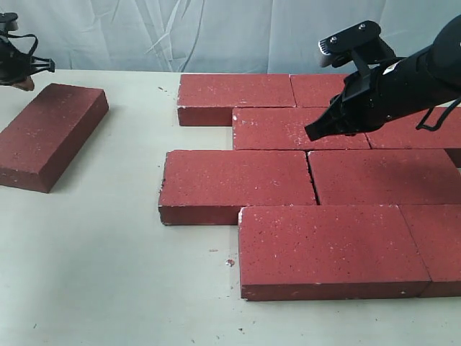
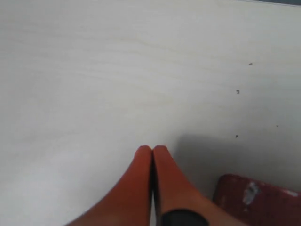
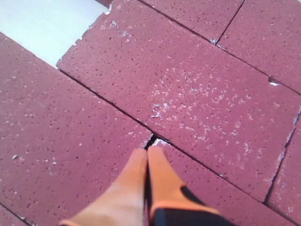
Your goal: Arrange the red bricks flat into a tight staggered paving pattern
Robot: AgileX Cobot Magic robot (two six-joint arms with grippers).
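Bricks (image 1: pixel 238 184) fill the exterior view from its centre out to 3 o'clock: dark red pavers with white flecks, lying flat on the pale table (image 1: pixel 108 274) in four staggered rows. Most of them touch along their edges. In the third row from the back, a thin dark seam shows between two neighbours. One loose brick (image 1: pixel 50 133) lies flat and skewed at about 9 o'clock, well apart from the paved patch. Behind the table hangs a creased pale cloth (image 1: pixel 216 32).

The right claw (image 1: pixel 311 133) reaches in from 2 o'clock over the second row, with its tip low above the brick tops. Its own camera shows the right claw (image 3: pixel 148 153) clenched, the orange fingers pressed together and empty. They point at a spot where seams meet beside a chipped corner (whether the tip touches the surface cannot be told).

The left claw (image 1: pixel 21 79) sits at 10 o'clock, just beyond the far end of the loose brick. In the left wrist view the left claw (image 2: pixel 152 150) is also clenched on nothing, above bare table (image 2: pixel 117 70), with a scuffed corner of the loose brick (image 2: pixel 258 202) close beside it.
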